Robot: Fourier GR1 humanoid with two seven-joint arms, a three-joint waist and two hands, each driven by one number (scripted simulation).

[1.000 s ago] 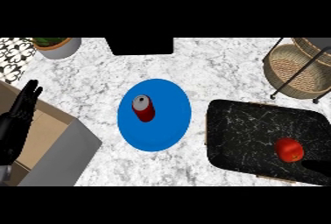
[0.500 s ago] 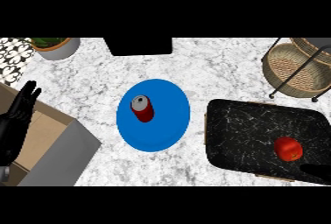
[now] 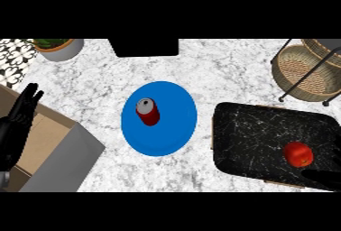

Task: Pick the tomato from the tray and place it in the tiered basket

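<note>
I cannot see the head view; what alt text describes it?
A red tomato lies on a black marbled tray at the right, the robot's right hand just below it. A wicker tiered basket stands beyond the tray; a red can sits on a blue plate mid-counter, and the left hand rests open at the left edge.

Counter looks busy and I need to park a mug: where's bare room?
Bare counter lies between plate, basket and tray; more between pot and plate, and below the plate beside the box. Crowded: the narrow plate-tray gap, and the tomato corner by the right hand.
</note>
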